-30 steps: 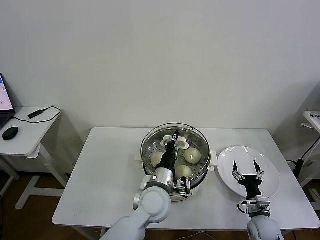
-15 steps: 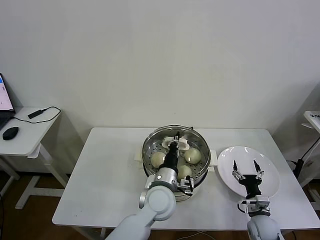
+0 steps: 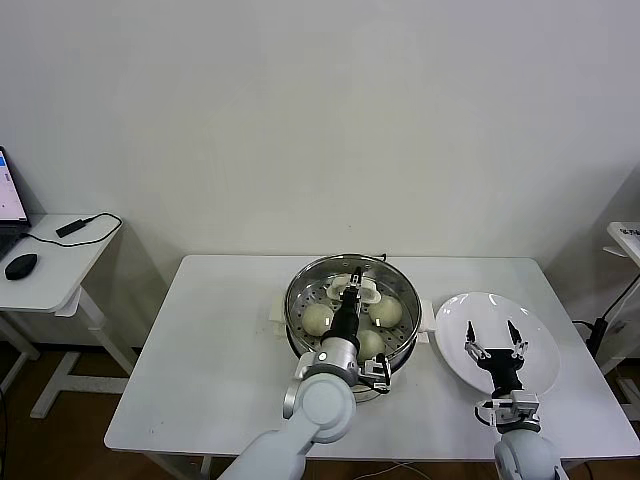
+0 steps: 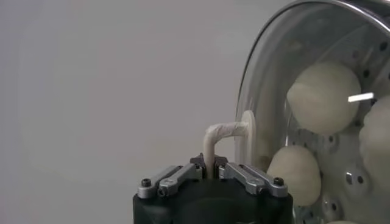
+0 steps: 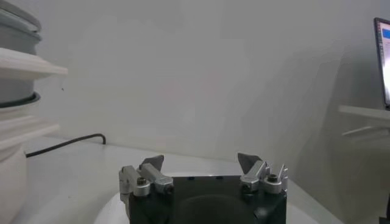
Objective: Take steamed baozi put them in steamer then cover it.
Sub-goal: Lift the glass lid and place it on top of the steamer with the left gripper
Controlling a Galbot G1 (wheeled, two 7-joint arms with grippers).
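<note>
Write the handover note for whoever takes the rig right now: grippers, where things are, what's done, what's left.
Left gripper: over the large round shiny steel steamer, shut on the white handle of the round glass lid.
Right gripper: open, holding nothing, parked above the flat white plate.
Small cream-white baozi: three show on the perforated tray inside the steamer; a fourth, if there, is hidden behind the arm. None on the plate.
Done: buns loaded, lid brought over the pot.
Left: seat the lid squarely on the rim, if it is not seated already, release the handle, and withdraw the left arm.
</note>
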